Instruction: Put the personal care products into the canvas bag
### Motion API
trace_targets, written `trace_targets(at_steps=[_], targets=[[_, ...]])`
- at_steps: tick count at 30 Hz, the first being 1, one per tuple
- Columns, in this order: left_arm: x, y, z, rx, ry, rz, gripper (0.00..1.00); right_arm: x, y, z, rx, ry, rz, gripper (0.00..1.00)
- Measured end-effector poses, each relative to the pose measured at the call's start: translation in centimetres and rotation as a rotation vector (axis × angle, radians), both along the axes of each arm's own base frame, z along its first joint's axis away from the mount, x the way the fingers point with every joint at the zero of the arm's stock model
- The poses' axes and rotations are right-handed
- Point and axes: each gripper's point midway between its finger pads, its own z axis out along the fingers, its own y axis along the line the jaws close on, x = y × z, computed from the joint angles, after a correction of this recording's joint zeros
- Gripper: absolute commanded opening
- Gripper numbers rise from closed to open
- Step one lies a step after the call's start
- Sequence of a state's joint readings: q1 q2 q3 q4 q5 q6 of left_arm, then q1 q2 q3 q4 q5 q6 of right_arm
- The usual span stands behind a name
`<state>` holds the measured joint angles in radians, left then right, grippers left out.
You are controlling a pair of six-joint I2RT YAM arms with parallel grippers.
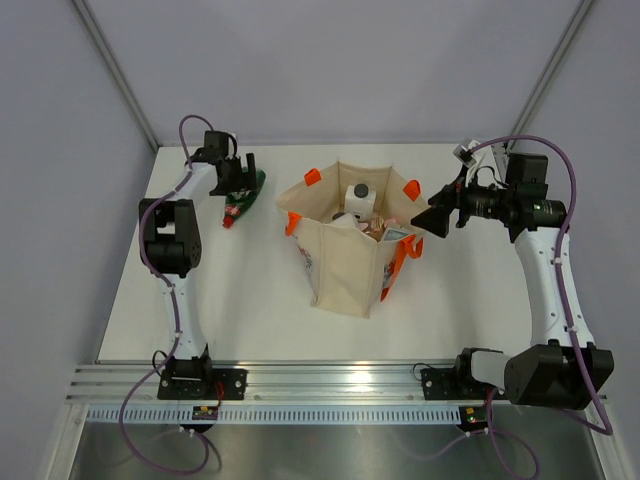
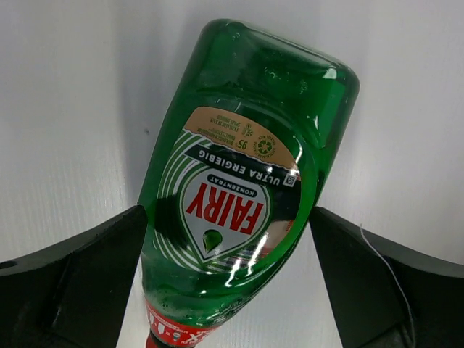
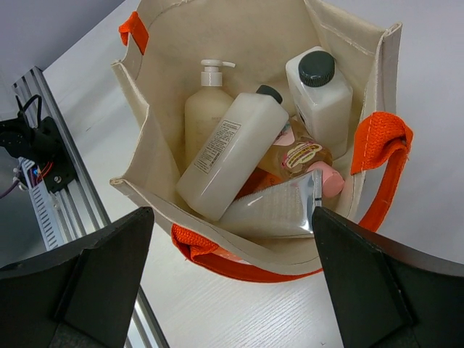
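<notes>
**Both arms extended, both grippers wide open**

Your left arm (image 1: pixel 172 240) rises from its base, bends at the elbow and reaches forward along the far left side; the left gripper (image 1: pixel 237 190) at its end points downward, its fingers (image 2: pixel 72 283) spread wide apart; your right arm (image 1: pixel 548 275) stands tall on the right and folds inward at the wrist; the right gripper (image 1: pixel 433 218) aims leftward and tilts down, its fingers (image 3: pixel 391 290) parted just as far.

The green red-capped bottle (image 2: pixel 243 196) carries a label reading "FAIRY", "KONZENTRAT" and "ULTRA ERGIEBIG", seen upside down.
</notes>
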<state>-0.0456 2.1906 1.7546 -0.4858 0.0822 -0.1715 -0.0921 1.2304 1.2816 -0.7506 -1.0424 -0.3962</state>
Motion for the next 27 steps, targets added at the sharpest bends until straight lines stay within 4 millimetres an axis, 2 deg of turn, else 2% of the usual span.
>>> trace_targets(at_steps=[4, 23, 27], targets=[[0.1, 0.0, 0.4, -0.005, 0.004, 0.004, 0.98, 0.3, -0.2, -0.4, 0.01, 0.017, -0.005, 0.99], [-0.6, -0.1, -0.4, -0.025, 0.027, 0.036, 0.99, 0.3, -0.4, -0.7, 0.048, 0.042, -0.002, 0.99], [-1.7, 0.0, -0.3, -0.032, 0.035, 0.059, 0.99, 0.3, -0.5, -0.7, 0.049, 0.043, -0.003, 1.0]])
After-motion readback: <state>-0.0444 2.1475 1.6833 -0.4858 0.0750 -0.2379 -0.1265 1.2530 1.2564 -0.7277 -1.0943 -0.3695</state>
